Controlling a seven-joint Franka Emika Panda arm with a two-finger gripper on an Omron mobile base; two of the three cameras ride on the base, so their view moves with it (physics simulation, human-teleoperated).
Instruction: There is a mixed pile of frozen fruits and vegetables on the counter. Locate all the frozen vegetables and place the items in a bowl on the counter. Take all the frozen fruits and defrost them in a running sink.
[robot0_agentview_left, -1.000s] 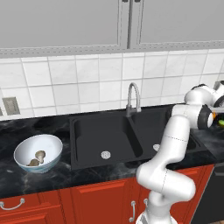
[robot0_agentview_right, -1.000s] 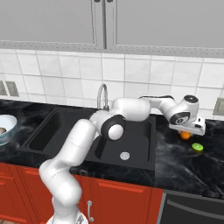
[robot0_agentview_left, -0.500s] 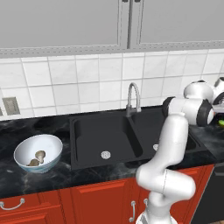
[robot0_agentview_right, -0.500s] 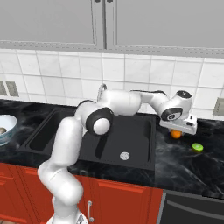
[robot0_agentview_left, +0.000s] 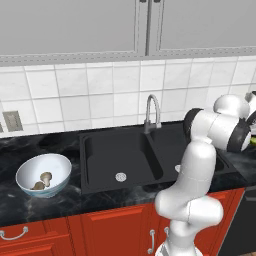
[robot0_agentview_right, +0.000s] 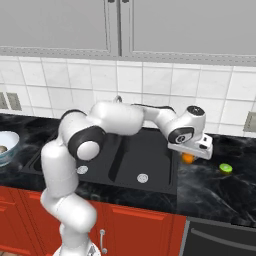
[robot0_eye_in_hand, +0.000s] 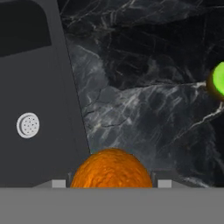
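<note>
Since a second ago the white arm has swung back left, carrying the gripper (robot0_agentview_right: 188, 156) from over the glossy black marble counter (robot0_agentview_right: 220, 190) toward the matte black sink's (robot0_agentview_right: 150, 162) right rim. The forearm lies level and the hand points down. Its jaws clamp the round orange ball (robot0_eye_in_hand: 111, 169). The lime green piece (robot0_agentview_right: 226, 168) rests well right. Both tan mushroom pieces (robot0_agentview_left: 42, 181) lie inside the white bowl (robot0_agentview_left: 30, 170) on the counter's left end.

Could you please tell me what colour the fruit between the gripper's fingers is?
Orange, clearest in the hand view: the fruit.
</note>
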